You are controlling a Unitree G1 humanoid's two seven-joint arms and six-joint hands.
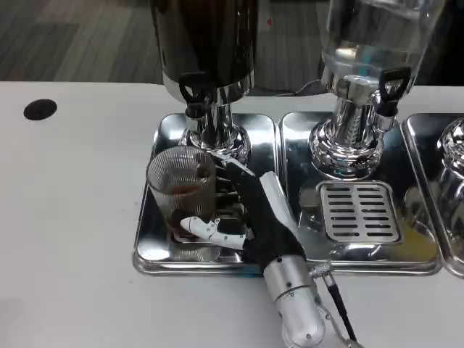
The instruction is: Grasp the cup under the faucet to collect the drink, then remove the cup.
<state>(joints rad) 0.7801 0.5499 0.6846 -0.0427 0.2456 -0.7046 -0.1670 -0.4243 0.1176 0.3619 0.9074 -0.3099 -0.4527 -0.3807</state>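
The right hand (pixel 246 210) wraps the upright cup (pixel 181 190) from its right side, holding it. The cup stands just under the dark dispenser's faucet (pixel 193 96), its long axis vertical.

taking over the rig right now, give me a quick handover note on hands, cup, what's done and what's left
Right robot hand: wrapped around the ribbed glass cup, thumb across its lower front, holding it.
Cup: upright on the drip tray of the dark-drink dispenser, just below and slightly left of its black-handled faucet. It holds some brown drink, well short of full.
Done: cup grasped, some drink collected.
Left: finish filling if needed, then lift the cup away from the tray. No stream is visible from the faucet now.
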